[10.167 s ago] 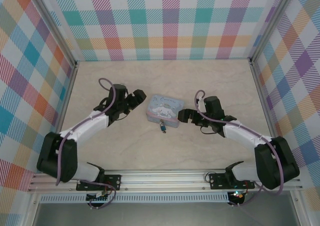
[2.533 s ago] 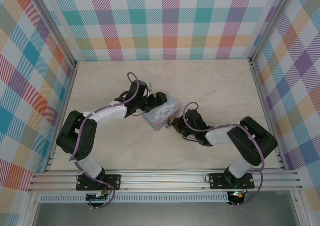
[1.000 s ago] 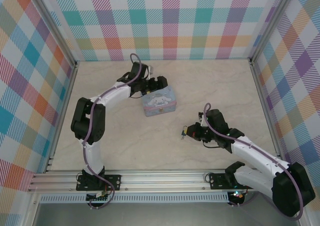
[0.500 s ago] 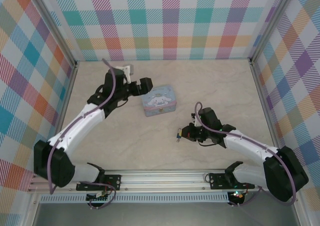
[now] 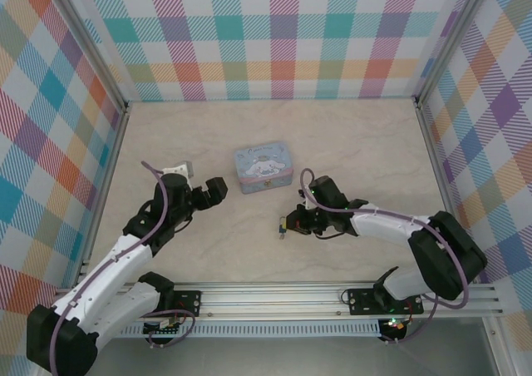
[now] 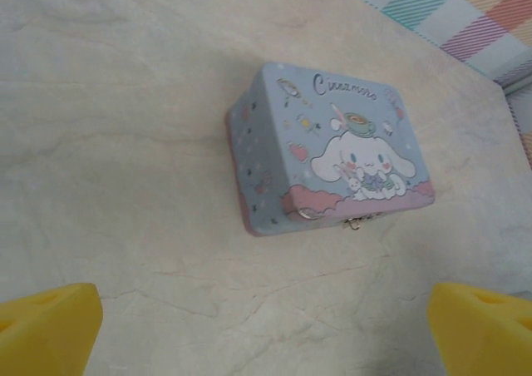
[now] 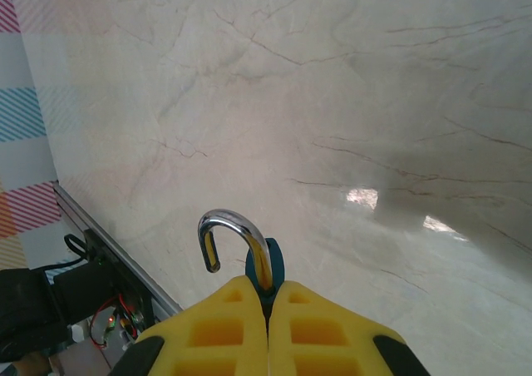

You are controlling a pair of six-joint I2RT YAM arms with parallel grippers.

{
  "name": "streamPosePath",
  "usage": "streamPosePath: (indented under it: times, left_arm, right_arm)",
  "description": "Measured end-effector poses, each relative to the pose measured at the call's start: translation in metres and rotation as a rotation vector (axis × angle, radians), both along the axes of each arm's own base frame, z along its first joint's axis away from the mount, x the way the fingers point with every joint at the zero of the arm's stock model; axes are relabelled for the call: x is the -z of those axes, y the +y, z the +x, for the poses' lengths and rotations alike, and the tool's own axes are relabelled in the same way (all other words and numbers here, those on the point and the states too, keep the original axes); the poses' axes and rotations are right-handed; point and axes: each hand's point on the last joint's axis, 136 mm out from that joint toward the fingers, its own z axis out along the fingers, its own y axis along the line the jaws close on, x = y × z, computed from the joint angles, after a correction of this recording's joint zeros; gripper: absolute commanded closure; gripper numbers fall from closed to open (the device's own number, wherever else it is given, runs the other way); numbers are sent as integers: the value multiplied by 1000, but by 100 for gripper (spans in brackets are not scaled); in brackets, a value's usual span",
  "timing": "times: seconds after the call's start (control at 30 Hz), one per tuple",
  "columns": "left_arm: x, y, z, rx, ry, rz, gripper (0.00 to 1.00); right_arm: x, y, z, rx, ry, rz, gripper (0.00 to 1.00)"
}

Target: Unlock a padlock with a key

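On the table's near half, just right of centre, your right gripper is clenched on the padlock, with the arm stretched leftward from its base across the near right of the surface. In the right wrist view the two yellow fingers are pressed together side by side. Only a narrow strip of the padlock's blue body shows in the seam between them. The silvery shackle arches up and out past the fingertips, its long leg running down into the body. Its short leg ends in the open air beside the body, so the shackle reads as sprung. You cannot tell from these views whether the padlock touches the table or hangs just over it. The tin sits farther back, near the middle of the table, well apart from the padlock. It lies closed with its printed lid facing up. Your left gripper is released, jaws spread wide, holding nothing. It sits to the left of the tin and a little nearer to you, apart from it and aimed its way. In the left wrist view the tin lies ahead on bare table, between the lines of the two yellow fingertips at the bottom corners. A small metal clasp shows on its nearer long side. Plaid walls close in the table on three sides.
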Motion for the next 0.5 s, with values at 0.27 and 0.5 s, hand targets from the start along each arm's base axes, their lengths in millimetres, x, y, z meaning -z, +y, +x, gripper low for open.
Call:
streamPosePath:
  times: [0.27, 0.5]
  left_arm:
    - [3, 5, 0, -32, 8, -2, 0]
    - [11, 4, 1, -38, 36, 0, 0]
  right_arm:
    - [17, 16, -2, -39, 54, -9, 94]
    - [31, 18, -5, -44, 94, -25, 93]
